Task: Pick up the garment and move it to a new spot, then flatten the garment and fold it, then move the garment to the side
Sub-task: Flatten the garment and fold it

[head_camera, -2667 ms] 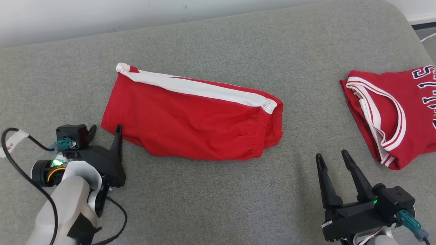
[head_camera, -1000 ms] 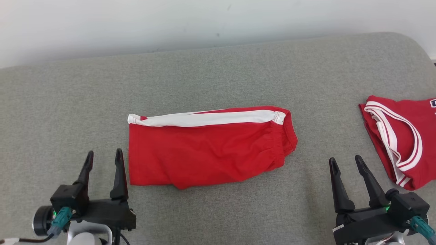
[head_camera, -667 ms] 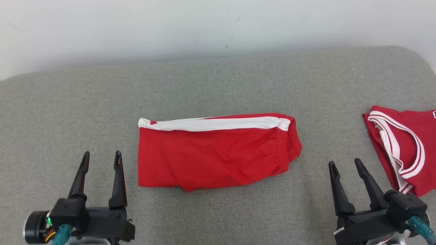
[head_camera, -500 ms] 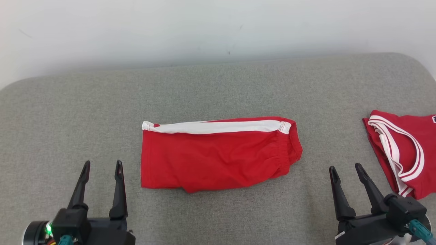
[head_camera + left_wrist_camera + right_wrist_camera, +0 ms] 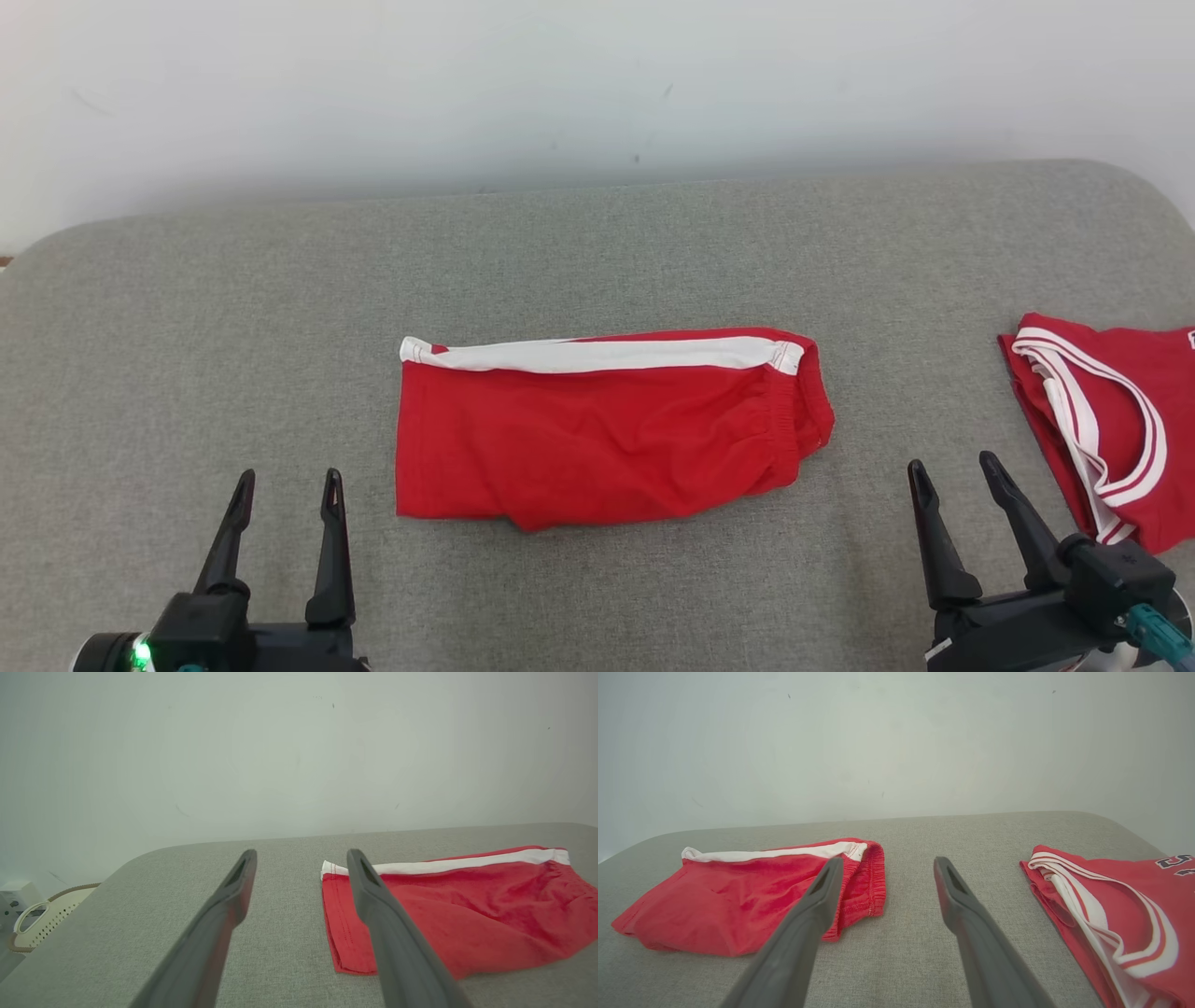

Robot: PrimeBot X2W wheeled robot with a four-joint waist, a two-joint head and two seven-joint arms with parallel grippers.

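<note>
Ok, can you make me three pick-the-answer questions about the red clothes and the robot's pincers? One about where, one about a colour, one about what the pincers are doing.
1. Where do the shorts lie on the grey cushion?
A. in the middle
B. at the far left edge
C. hanging off the front

2. What colour is the stripe along the far edge of the shorts?
A. blue
B. white
C. yellow

3. How are the left pincer and the right pincer?
A. both open, holding nothing
B. both shut on the shorts
C. one open, one shut

Answers:
1 A, bare cushion shows on every side of the shorts.
2 B, a white band runs along the red cloth.
3 A, each pincer's fingers stand apart over bare cushion.
</note>
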